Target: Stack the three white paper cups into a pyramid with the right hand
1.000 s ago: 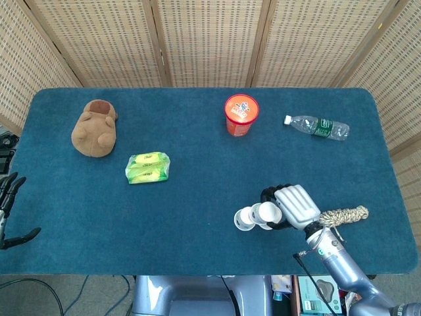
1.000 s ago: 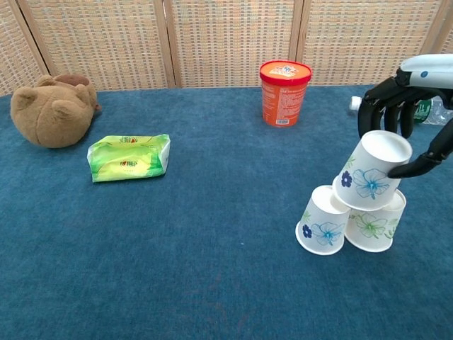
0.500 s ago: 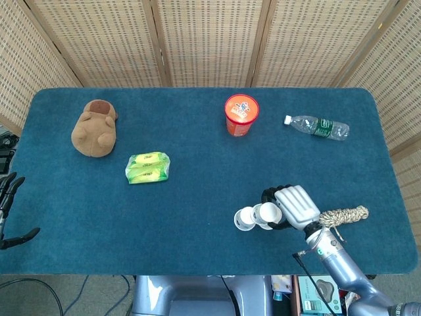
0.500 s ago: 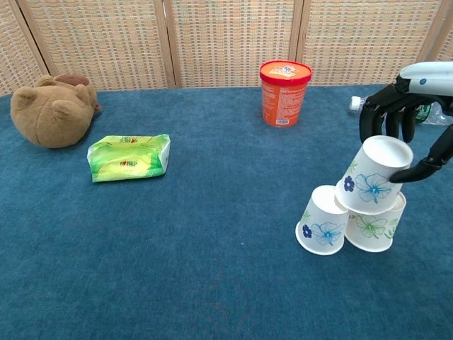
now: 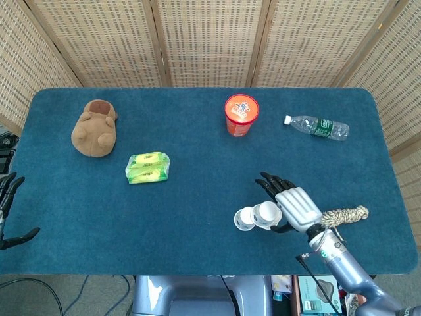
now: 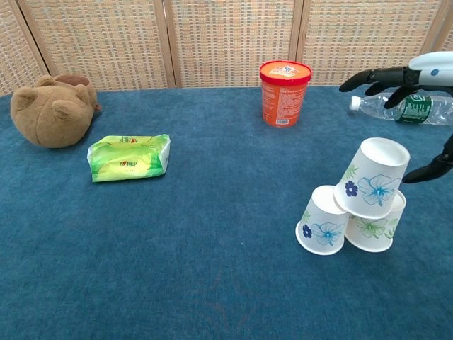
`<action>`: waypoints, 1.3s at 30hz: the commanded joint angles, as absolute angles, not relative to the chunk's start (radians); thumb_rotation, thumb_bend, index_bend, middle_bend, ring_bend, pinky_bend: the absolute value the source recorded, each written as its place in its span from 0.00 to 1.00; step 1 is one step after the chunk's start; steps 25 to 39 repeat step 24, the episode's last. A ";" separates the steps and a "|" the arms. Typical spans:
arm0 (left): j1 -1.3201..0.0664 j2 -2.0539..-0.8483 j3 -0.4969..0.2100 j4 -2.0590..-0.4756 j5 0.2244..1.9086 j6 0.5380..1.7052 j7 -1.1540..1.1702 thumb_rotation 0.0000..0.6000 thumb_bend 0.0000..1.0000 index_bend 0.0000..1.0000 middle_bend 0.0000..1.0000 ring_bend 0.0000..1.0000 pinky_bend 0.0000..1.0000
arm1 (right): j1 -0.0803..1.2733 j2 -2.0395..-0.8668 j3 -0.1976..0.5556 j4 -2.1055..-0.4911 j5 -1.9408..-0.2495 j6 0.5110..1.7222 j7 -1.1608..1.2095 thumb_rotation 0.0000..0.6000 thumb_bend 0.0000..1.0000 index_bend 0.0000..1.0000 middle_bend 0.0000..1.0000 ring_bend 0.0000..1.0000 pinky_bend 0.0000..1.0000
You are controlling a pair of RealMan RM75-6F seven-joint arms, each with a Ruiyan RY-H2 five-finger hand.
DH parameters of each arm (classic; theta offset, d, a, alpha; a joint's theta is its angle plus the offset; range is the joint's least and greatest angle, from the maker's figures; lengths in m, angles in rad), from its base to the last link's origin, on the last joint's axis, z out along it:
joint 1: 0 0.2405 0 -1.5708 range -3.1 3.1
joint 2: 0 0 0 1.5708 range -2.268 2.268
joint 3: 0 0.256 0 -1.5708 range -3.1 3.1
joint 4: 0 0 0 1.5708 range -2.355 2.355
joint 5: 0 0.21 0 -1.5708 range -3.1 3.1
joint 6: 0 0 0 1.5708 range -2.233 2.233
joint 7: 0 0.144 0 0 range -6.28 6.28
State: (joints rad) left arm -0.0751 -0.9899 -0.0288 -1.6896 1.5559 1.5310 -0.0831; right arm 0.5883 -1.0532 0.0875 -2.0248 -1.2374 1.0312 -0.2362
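Observation:
Three white paper cups with flower prints stand upside down near the table's front right. Two form a base, the left cup (image 6: 322,228) (image 5: 244,219) and the right cup (image 6: 372,227). The top cup (image 6: 374,177) (image 5: 266,212) rests tilted across both. My right hand (image 5: 294,206) (image 6: 417,83) hovers just right of the stack with its fingers spread, holding nothing and clear of the top cup. My left hand (image 5: 8,209) hangs off the table's left edge, fingers apart, empty.
An orange tub (image 5: 241,114) and a plastic bottle (image 5: 317,127) lie at the back right. A brown plush toy (image 5: 95,128) and a green packet (image 5: 148,167) sit on the left. A rope piece (image 5: 344,214) lies beside my right wrist.
My right hand has let go of the top cup: its fingers opened and spread away. The top cup stays tilted on the two base cups.

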 commanded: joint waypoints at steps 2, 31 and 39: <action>-0.074 -0.990 -0.028 -1.690 1.558 1.532 -0.084 1.00 0.07 0.00 0.00 0.00 0.00 | 0.545 -1.000 0.083 -2.058 -1.307 1.093 -0.203 1.00 0.15 0.01 0.03 0.07 0.13; -0.052 -1.019 -0.017 -1.691 1.577 1.563 -0.033 1.00 0.07 0.00 0.00 0.00 0.00 | 0.091 -1.186 -0.016 -1.627 -1.650 1.747 -0.095 1.00 0.00 0.00 0.00 0.00 0.00; -0.052 -1.019 -0.017 -1.691 1.577 1.563 -0.033 1.00 0.07 0.00 0.00 0.00 0.00 | 0.091 -1.186 -0.016 -1.627 -1.650 1.747 -0.095 1.00 0.00 0.00 0.00 0.00 0.00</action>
